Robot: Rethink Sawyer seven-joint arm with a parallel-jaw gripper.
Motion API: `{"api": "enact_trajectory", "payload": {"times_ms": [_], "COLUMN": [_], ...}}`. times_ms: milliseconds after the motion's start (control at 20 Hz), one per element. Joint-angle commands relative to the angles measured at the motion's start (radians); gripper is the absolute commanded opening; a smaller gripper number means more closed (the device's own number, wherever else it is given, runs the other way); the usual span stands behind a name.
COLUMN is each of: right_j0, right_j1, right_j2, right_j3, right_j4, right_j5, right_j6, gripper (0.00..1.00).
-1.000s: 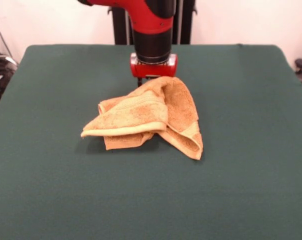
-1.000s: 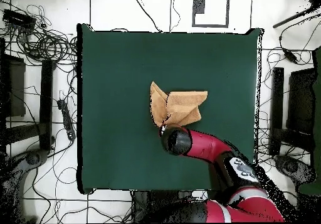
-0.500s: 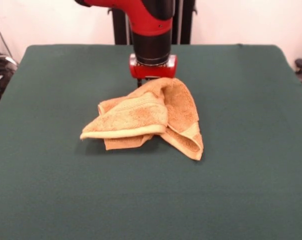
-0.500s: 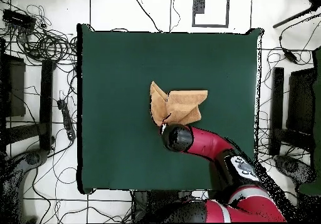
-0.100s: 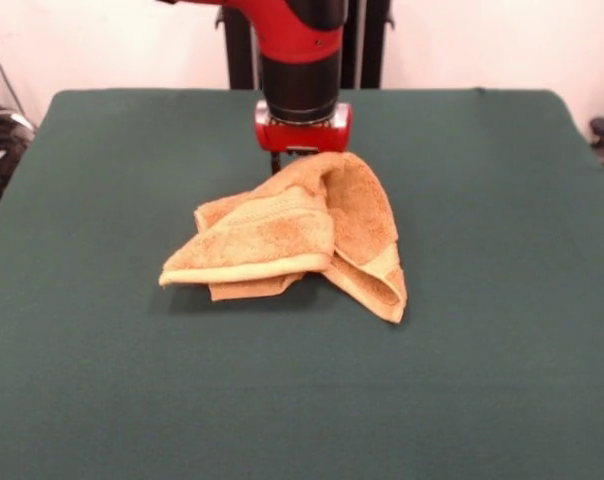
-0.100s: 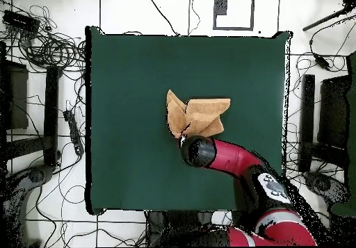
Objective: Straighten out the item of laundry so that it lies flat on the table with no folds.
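Dark green table [image 5: 502, 330] fills the scene, white wall behind it. Down at the gripper [image 5: 282, 157], the tips are tucked behind the raised peak of the towel [image 5: 292, 235], so whether they're spread or pinching cloth, I cannot tell. The red wrist block sits right over that peak. Towel's bunched near the table's middle, one fold draped across toward the front view's left, another flap hanging lower right. From overhead, the towel [image 6: 197, 117] lies just beyond the arm's end.

Pale wall [image 5: 502, 40] behind; white tiled floor [image 6: 160, 12] strewn with black cables [image 6: 49, 47].
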Motion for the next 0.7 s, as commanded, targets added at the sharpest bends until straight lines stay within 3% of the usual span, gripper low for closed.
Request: {"api": "enact_trajectory", "payload": {"times_ms": [50, 350, 700], "right_j0": [0.001, -0.007, -0.001], "right_j1": [-0.191, -0.409, -0.463], "right_j2": [0.124, 0.142, 0.143], "right_j3": [0.074, 0.163, 0.158], "right_j4": [0.068, 0.113, 0.174], "right_j5": [0.155, 0.291, 0.382], "right_j6": [0.112, 0.081, 0.077], "gripper": [1.00, 1.00, 1.00]}}
